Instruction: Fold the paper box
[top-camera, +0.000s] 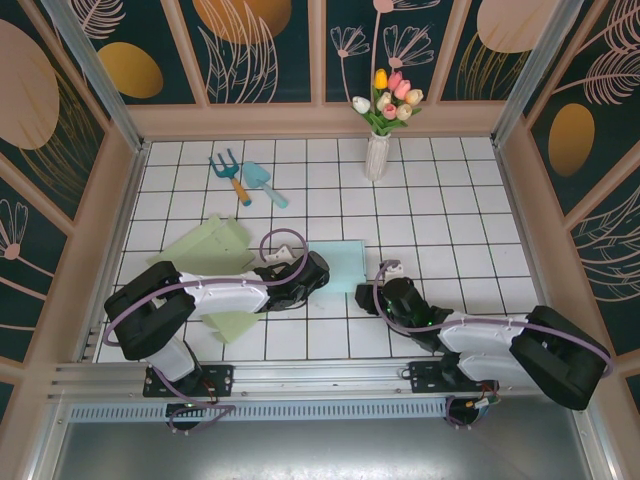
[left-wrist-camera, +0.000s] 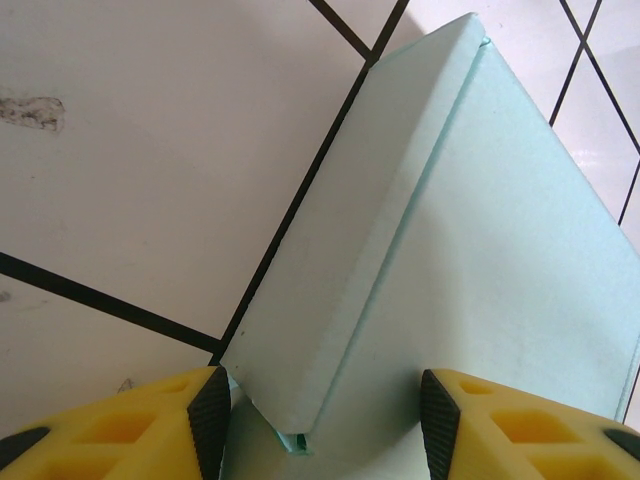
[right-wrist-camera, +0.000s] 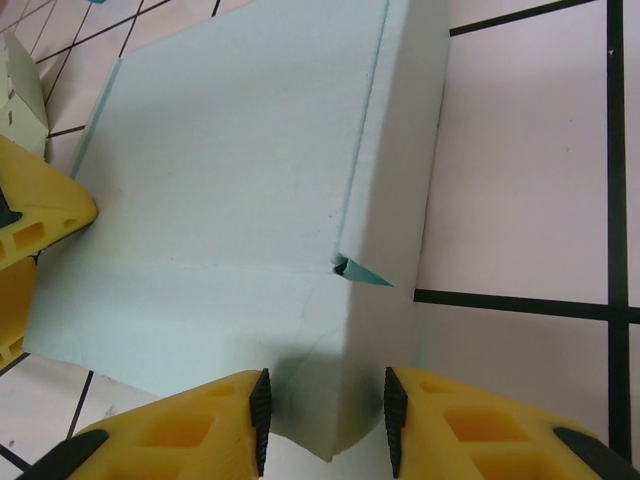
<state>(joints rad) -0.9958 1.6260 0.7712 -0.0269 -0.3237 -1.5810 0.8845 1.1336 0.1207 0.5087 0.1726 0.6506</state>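
Seen from above, the paper box (top-camera: 342, 262) lay flat on the table (top-camera: 450, 200), square-looking — no clear long side. Up close, the right gripper (right-wrist-camera: 323, 415) was closing on its folded wall; the left gripper (left-wrist-camera: 322, 415) stood open around another.

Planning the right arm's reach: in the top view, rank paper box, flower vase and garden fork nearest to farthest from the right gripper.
1. paper box: between the fingers of the right gripper.
2. flower vase: straight back.
3. garden fork: back left.

Box's near edge (left-wrist-camera: 362, 425) partly hidden by the grippers.
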